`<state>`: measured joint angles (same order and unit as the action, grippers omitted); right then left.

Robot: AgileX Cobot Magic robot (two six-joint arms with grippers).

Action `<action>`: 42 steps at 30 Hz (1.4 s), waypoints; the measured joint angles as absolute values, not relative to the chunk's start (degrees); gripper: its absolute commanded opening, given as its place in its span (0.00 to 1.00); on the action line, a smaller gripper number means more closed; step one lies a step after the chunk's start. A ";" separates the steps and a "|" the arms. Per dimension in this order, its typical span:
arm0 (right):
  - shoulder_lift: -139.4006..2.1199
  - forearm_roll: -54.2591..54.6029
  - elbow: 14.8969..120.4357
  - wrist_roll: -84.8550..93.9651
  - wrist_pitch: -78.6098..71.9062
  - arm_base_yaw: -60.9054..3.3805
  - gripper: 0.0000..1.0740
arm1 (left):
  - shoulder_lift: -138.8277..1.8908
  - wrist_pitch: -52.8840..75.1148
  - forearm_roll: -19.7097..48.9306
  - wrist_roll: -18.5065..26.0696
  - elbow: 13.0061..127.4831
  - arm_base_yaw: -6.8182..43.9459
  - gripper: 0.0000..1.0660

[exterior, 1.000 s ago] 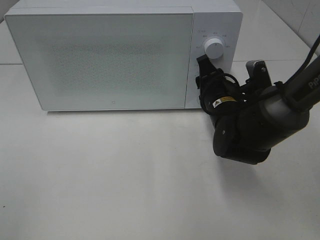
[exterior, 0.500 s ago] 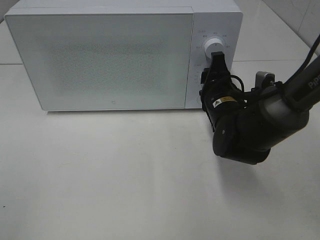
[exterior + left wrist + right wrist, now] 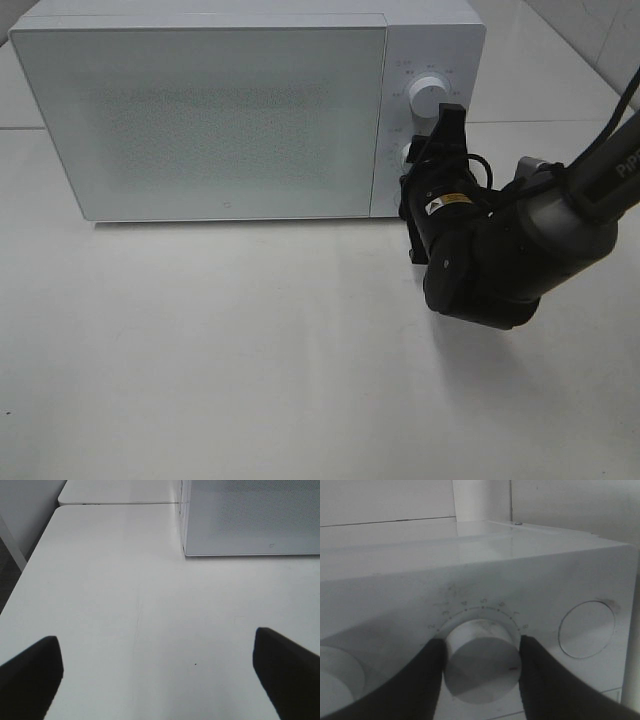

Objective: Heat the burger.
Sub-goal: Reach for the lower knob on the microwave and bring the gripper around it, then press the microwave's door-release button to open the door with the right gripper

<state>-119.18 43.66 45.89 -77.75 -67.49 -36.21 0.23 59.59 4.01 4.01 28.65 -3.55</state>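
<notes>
right gripper [image 3: 481, 647] is pinched half-open on the microwave's [image 3: 220, 120] lower knob [image 3: 480, 662], fingers touching both sides; left gripper [image 3: 157, 647] hangs wide open over the table [image 3: 125, 595], holding nothing

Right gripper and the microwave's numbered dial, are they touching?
Touching. Right wrist view shows the right gripper with fingers pressed against opposite sides of the numbered dial, no gap.

Wide left jaws, clamped right jaws.

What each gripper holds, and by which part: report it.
The right gripper clamps the lower dial on the microwave by its round side, a finger on each flank. The left gripper is open, holding nothing.
</notes>
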 measured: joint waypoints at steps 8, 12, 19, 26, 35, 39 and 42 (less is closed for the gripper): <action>-119.18 43.72 45.89 -77.58 -67.49 -36.21 0.16 | 0.23 59.59 4.01 4.01 28.65 -3.55 0.92; -119.18 43.72 45.89 -77.52 -67.49 -36.27 0.24 | 0.23 59.59 4.01 4.01 28.65 -3.55 0.92; -119.18 43.72 45.89 -77.41 -67.55 -36.27 0.44 | 0.23 59.59 4.01 4.01 28.65 -3.55 0.92; -117.46 43.95 43.95 -75.57 -68.75 -35.87 0.71 | 0.23 59.59 4.01 4.01 28.65 -3.55 0.92; -114.42 38.90 39.48 -74.54 -68.64 -35.81 0.70 | 0.23 59.59 4.01 4.01 28.65 -3.55 0.92; -112.07 37.18 35.75 -73.91 -66.98 -35.81 0.70 | 0.23 59.59 4.01 4.01 28.65 -3.55 0.92; -110.64 35.12 33.35 -73.05 -66.58 -35.81 0.70 | 0.23 59.59 4.01 4.01 28.65 -3.55 0.92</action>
<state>-110.64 35.12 33.35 -73.05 -66.58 -35.81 0.23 59.59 4.01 4.01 28.65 -3.55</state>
